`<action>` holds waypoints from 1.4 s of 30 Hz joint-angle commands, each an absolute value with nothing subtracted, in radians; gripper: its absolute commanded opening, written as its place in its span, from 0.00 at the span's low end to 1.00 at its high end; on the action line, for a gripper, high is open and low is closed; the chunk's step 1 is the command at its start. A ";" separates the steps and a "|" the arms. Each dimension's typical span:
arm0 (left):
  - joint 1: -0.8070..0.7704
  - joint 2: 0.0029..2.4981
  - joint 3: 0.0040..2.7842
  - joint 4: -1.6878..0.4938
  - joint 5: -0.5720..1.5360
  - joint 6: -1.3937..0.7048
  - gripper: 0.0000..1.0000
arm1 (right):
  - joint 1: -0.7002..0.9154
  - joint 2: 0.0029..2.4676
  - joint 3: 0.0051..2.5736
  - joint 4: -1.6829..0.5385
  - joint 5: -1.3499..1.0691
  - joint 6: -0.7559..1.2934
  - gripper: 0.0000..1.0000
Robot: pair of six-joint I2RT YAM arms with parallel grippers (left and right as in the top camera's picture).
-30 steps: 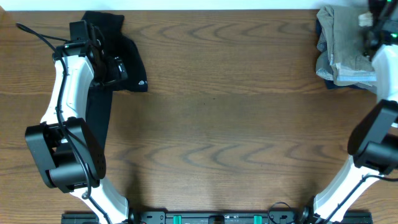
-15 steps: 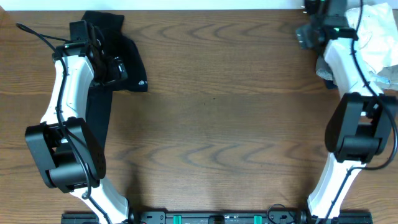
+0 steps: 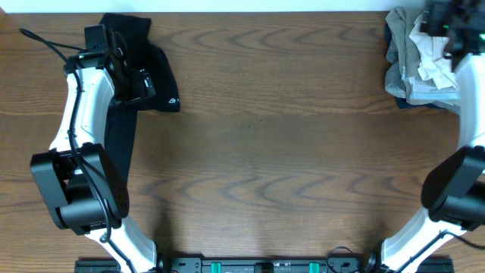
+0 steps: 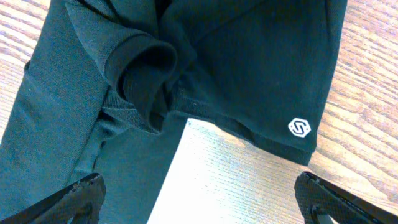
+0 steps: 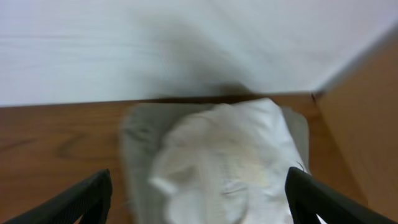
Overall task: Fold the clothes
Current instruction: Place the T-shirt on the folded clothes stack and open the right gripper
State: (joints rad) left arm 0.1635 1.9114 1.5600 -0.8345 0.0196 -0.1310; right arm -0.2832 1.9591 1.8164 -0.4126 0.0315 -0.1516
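Wood bench (image 3: 265, 152): black garment (image 4: 249, 56) at far-left corner, long axis along left edge, directly under left fingers (image 4: 78, 198), spread. Crumpled white shirt (image 5: 230, 162) tops far-right corner pile (image 3: 402, 83), below right fingers (image 5: 87, 199), spread, empty.

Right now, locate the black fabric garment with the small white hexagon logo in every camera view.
Overhead: black garment at the upper left, partly under the left arm.
Left wrist: fills the top and left of the frame.
Right wrist: not in view.
Shared landmark: white logo near its lower right corner, in overhead and left wrist.
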 commanded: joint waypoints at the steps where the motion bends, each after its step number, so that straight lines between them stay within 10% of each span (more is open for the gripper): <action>1: 0.167 1.939 1.551 -0.827 0.018 -0.136 0.98 | -0.347 2.044 1.810 -0.364 -0.064 -0.087 0.86; 22: 0.167 1.949 1.550 -0.731 0.018 -0.136 0.98 | -0.408 2.446 1.810 -0.179 -0.104 -0.129 0.99; 42: 0.167 1.949 1.550 -0.735 0.018 -0.136 0.98 | -0.358 1.635 1.811 -0.489 -0.361 -0.135 0.99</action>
